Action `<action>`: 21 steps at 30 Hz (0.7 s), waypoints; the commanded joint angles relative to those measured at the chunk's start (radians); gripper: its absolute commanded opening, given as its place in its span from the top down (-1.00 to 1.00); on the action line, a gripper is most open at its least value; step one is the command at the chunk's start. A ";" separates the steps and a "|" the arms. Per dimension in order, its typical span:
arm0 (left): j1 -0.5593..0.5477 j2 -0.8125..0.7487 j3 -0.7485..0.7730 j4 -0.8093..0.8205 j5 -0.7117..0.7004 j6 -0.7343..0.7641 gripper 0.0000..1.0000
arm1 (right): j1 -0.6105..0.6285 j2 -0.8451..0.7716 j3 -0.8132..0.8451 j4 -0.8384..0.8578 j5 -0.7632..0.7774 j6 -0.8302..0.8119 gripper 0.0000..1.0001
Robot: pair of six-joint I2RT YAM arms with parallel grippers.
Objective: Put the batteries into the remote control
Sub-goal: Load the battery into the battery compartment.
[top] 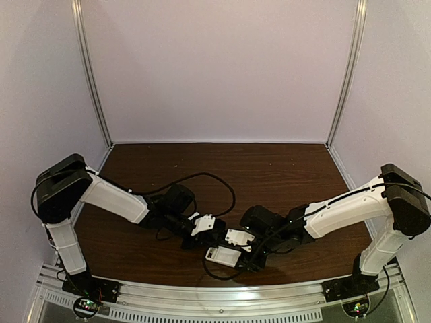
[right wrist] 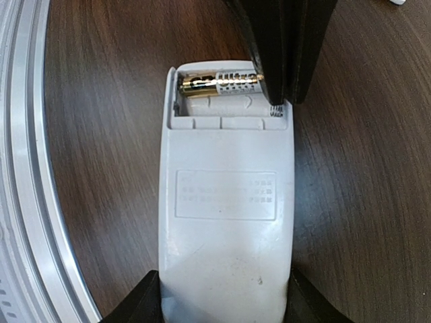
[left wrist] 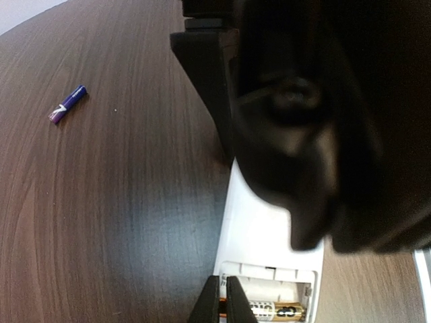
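Observation:
The white remote control (right wrist: 225, 202) lies back up with its battery bay uncovered, and my right gripper (right wrist: 225, 296) is shut on its lower end, one finger on each side. A gold-brown battery (right wrist: 215, 83) lies in the bay. My left gripper (left wrist: 223, 296) is shut, its tips down on one end of that battery (left wrist: 286, 311). The dark blue-purple battery (left wrist: 68, 103) lies loose on the table, well away from the remote. From above, the remote (top: 221, 256) sits near the front edge between both grippers.
An aluminium rail (right wrist: 20, 168) runs along the near table edge just beside the remote. Black cables (top: 215, 185) loop over the brown tabletop (top: 269, 175) behind the grippers. Pale walls enclose the back and sides.

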 commanded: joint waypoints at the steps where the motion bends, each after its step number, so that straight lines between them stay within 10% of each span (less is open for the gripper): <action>1: -0.033 0.012 -0.041 -0.170 0.007 -0.004 0.90 | -0.023 -0.011 0.005 -0.031 0.079 0.024 1.00; 21: -0.056 0.032 -0.074 -0.179 -0.080 0.010 0.82 | -0.028 -0.048 -0.012 -0.029 0.097 0.037 1.00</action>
